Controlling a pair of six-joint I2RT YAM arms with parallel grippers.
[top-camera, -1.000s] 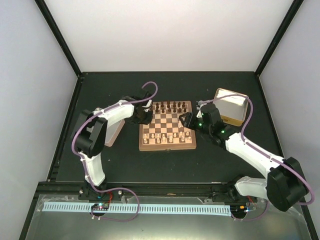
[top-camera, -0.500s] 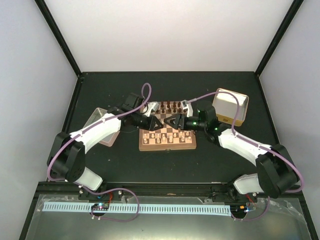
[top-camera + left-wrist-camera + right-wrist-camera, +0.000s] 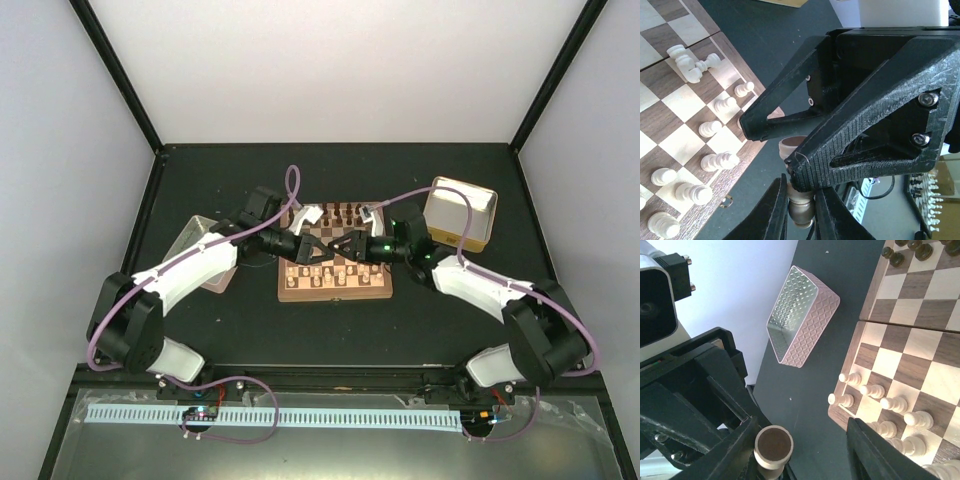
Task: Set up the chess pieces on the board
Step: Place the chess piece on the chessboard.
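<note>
While a pale cream wooden chess piece is clamped by the left gripper, the right gripper is spread open around it.

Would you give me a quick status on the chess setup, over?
Left gripper shut on a pale piece. Right gripper open around it. Board partly set; nothing blocking.

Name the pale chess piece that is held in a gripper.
The pale piece pinched in the left gripper; the other visible pale ones rest on the board.
</note>
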